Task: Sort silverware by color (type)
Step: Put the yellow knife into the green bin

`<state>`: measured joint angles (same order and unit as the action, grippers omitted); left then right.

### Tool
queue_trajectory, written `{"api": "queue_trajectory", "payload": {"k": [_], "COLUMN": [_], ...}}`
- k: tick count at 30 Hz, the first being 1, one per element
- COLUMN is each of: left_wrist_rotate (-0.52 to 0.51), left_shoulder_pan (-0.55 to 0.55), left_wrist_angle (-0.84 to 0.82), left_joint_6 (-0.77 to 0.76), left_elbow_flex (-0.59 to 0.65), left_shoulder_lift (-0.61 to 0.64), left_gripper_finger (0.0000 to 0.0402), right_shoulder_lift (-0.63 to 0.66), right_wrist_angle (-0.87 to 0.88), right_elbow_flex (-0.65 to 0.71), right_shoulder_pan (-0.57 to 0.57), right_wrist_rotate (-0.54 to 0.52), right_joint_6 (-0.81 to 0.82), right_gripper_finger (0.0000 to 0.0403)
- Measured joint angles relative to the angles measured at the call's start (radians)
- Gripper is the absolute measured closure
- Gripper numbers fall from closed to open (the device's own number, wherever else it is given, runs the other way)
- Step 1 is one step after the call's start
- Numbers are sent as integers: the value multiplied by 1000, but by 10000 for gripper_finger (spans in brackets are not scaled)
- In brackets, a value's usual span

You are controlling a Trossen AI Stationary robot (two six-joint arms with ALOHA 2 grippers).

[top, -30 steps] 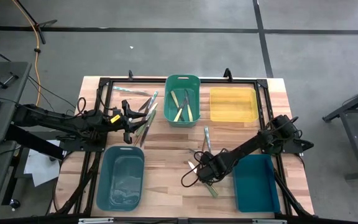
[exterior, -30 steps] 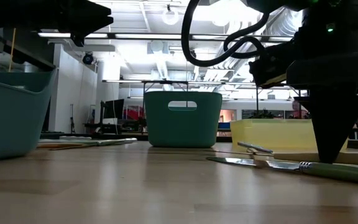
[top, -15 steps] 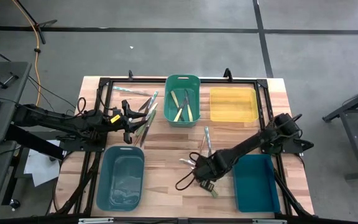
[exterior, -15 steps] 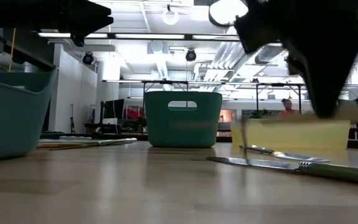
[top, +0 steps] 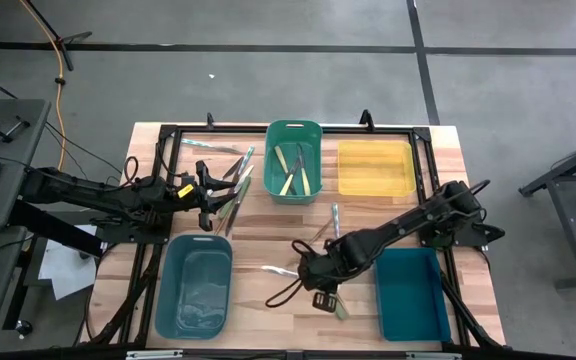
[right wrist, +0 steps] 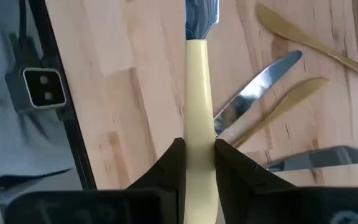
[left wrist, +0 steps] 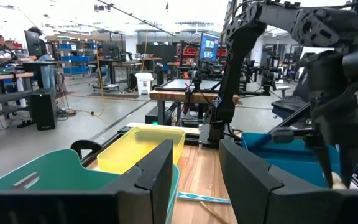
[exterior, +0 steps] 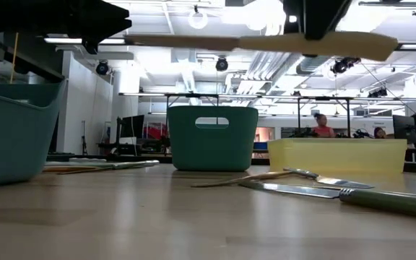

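Slippage is your risk: the right gripper (right wrist: 197, 158), lower centre of the high view, pinches a pale-yellow-handled utensil (right wrist: 197, 99) by its handle end only, lifted off the bench (top: 268, 230). A quick swing toward the green bin, upper centre, could twist it loose. Your left gripper (top: 211, 196) waits with its fingers apart, holding nothing, centre left by the loose silverware (top: 236, 185).

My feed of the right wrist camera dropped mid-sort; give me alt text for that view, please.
The right pincer is shut on a pale yellow-handled utensil, lifted above the wooden table, its metal end pointing away from the camera. Beyond it on the table lie a silver knife blade and two gold-coloured utensils.
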<state>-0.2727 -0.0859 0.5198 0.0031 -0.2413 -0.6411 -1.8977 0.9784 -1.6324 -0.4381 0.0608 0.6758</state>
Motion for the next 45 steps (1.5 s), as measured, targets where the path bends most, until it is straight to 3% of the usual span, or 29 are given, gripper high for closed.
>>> {"api": "queue_trajectory", "payload": {"k": [11, 19, 22, 26, 30, 33, 39, 45], "left_wrist_rotate": [0, 0, 0, 0, 0, 0, 0, 0], "left_shoulder_pan": [0, 0, 0, 0, 0, 0, 0, 0], "left_wrist_angle": [-9, -18, -27, -26, -23, -22, 11, 8], "left_joint_6": [0, 0, 0, 0, 0, 0, 0, 36], "left_elbow_flex": [0, 0, 0, 0, 0, 0, 0, 0], "left_shoulder_lift": [0, 0, 0, 0, 0, 0, 0, 0], "left_gripper_finger": [275, 275, 275, 275, 275, 275, 275, 275], "right_shoulder_lift": [11, 245, 379, 545, 652, 685, 688, 688], "right_wrist_angle": [268, 132, 20, -191, -482, -729, -1178, -1315], "right_elbow_flex": [19, 305, 434, 580, 711, 796, 913, 936], "right_shoulder_pan": [0, 1, -6, -13, -7, 28, 152, 277], "right_wrist_rotate": [-65, -69, -122, -294, -515, -615, -623, -608], "right_joint_6": [-45, 104, 172, 156, -38, -250, -621, -776], "right_gripper_finger": [350, 350, 350, 350, 350, 350, 350, 350]}}
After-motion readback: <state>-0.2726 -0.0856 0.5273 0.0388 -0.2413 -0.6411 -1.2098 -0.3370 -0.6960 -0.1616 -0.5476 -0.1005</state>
